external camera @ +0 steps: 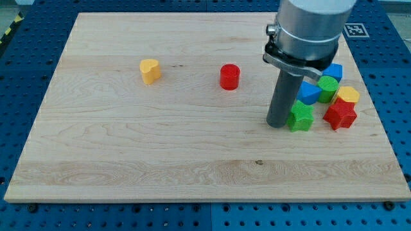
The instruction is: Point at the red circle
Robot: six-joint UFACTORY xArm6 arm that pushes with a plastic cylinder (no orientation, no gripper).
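The red circle (230, 76) stands on the wooden board (128, 147), a little above the middle. My tip (278, 124) rests on the board to the right of and below the red circle, well apart from it. The tip is right against the left side of a green star (300, 117). Whether they touch cannot be told.
A yellow heart (149, 70) sits at the view's left. At the right is a cluster: a blue block (309, 94), a green block (328, 86), a blue block (334, 70) partly behind the arm, a yellow block (347, 95) and a red star (340, 115).
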